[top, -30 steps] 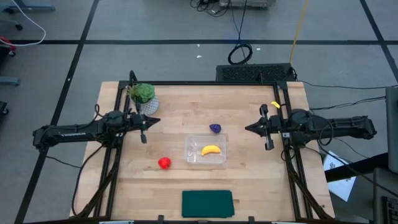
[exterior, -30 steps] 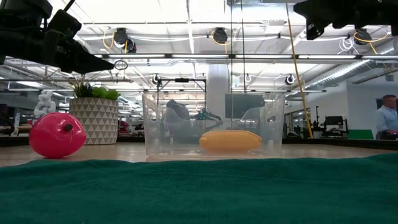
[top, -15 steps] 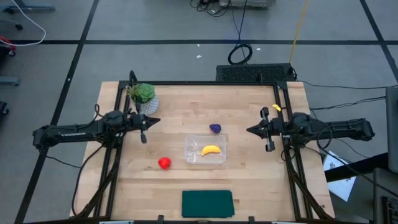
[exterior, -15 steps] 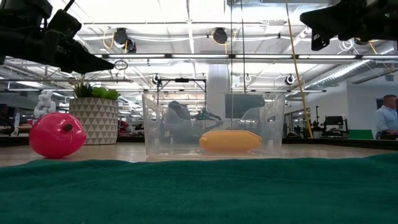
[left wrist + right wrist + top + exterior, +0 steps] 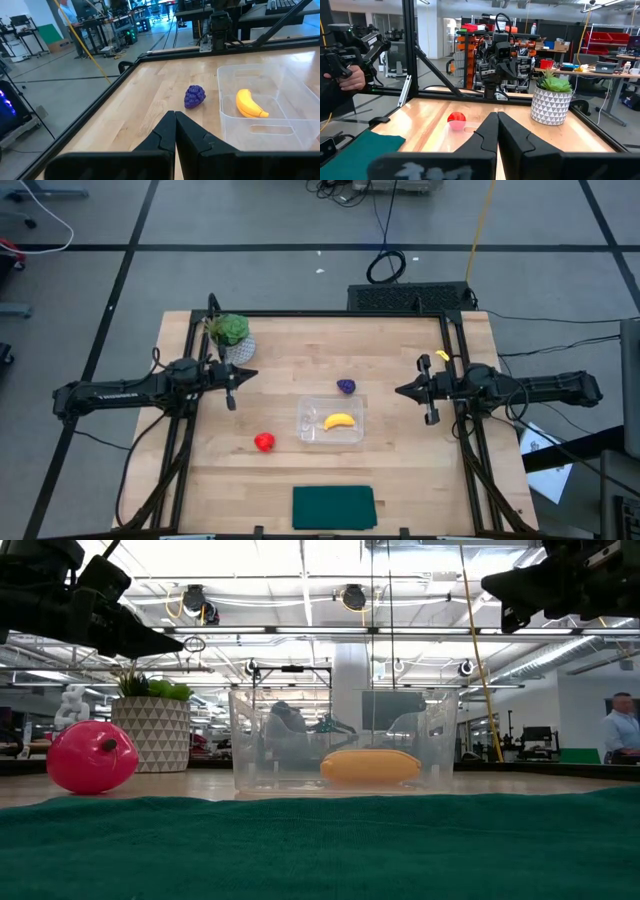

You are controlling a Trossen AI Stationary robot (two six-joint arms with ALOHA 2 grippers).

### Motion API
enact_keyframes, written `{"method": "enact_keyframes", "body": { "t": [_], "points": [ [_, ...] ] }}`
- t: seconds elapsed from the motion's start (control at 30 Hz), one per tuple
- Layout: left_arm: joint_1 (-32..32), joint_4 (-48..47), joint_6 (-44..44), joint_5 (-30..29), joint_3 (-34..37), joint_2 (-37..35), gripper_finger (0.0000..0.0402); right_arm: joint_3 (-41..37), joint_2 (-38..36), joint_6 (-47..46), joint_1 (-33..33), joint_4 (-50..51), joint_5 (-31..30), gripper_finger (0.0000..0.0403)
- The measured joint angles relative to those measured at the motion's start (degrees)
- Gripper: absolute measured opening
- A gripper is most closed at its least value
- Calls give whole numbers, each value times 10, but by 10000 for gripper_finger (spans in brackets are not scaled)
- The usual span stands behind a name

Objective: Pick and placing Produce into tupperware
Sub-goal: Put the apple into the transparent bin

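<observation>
Banana (image 5: 340,421) inside tupperware (image 5: 331,421) at desk (image 5: 400,470) centre. Purple piece (image 5: 346,386) just beyond tupperware, 12 o'clock. Red fruit (image 5: 264,442) at its 8 o'clock. Left hand (image 5: 247,375) at 9, right hand (image 5: 402,390) at 3: both closed, empty. No legible writing.

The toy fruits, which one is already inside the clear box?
The yellow banana. It lies inside the clear container, while the red fruit and the purple grapes sit outside it on the bare wooden table.
</observation>
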State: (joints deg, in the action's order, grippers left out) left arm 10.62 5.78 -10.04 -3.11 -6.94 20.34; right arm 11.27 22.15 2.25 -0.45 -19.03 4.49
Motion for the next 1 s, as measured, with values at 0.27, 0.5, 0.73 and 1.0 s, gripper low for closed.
{"method": "enact_keyframes", "body": {
  "t": [0.27,0.5,0.73,1.0],
  "points": [
    [0,0,0,0,0,0,6,0,0,0,0,0,0,0],
    [0,-2,-12,0,0,0,6,0,0,3,0,-5,0,0],
    [0,-5,-14,16,0,0,6,0,0,14,2,-5,0,0],
    [0,18,-13,62,0,0,5,0,0,14,2,-5,0,0]
  ]
}}
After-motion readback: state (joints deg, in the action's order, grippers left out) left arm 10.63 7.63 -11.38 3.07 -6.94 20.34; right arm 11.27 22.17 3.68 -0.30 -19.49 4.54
